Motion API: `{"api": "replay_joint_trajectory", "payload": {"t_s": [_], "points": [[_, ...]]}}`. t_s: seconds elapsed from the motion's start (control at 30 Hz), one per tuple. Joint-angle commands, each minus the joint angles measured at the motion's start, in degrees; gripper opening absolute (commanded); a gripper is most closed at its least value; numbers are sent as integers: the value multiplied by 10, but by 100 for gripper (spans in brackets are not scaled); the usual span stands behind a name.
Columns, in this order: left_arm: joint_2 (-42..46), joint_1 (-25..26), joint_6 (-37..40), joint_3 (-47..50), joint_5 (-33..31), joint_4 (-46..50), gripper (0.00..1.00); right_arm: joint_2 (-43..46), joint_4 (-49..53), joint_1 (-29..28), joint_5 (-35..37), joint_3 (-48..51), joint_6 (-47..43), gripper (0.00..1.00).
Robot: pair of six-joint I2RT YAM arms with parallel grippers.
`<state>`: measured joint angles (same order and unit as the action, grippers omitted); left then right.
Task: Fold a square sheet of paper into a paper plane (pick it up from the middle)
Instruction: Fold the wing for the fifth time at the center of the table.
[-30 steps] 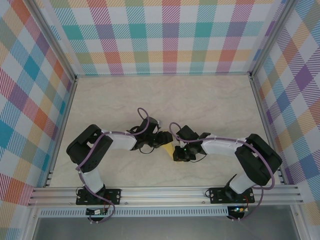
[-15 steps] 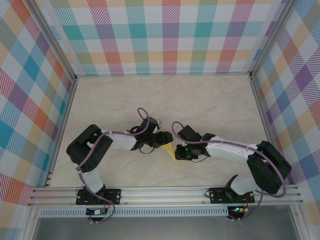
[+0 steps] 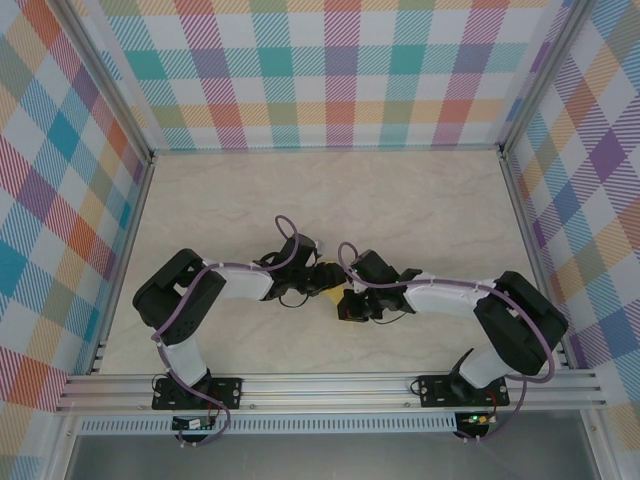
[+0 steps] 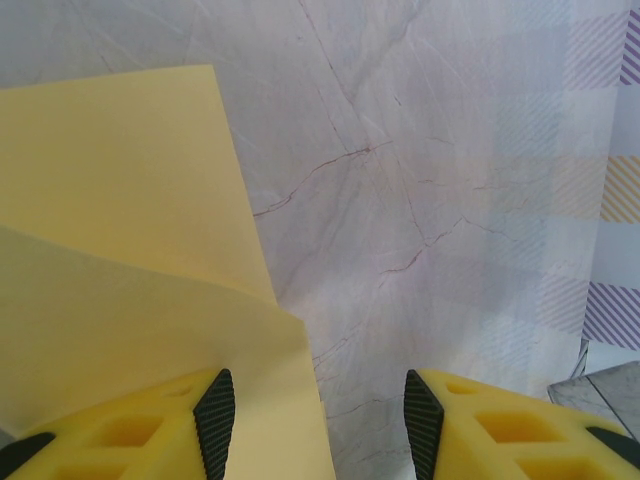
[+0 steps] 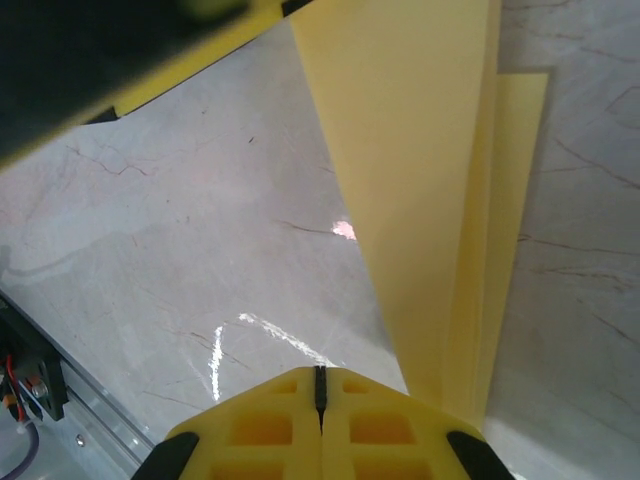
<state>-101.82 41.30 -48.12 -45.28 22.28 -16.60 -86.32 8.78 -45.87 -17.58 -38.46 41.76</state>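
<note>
Between the two pincers, mid-table: one sheet of yellow paper (image 5: 420, 150), folded, with its layered edges fanned, lying on the marble-patterned table (image 4: 450, 150). Left pincer (image 4: 312, 420): jaws apart with the paper's edge and some table in the gap; paper lies under one finger and spreads ahead of it. Right pincer (image 5: 320, 385): jaws pressed together with nothing between them; paper runs just beside the tips and on ahead.

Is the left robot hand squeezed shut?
No, the fingers of the left gripper stand apart, with the marble table and an edge of the yellow paper showing between them.
</note>
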Motion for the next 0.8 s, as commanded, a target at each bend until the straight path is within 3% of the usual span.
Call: {"api": "replay_joint_trajectory", "payload": {"t_s": [0.0, 0.43, 0.77], "points": [[-37, 16, 11, 11, 0, 55, 51, -1, -3, 9, 8, 18, 5, 3], [-39, 17, 13, 14, 0, 57, 51, 4, 11, 15, 24, 49, 13, 4], [-40, 16, 13, 13, 1, 55, 51, 62, 7, 15, 9, 27, 1, 9]]}}
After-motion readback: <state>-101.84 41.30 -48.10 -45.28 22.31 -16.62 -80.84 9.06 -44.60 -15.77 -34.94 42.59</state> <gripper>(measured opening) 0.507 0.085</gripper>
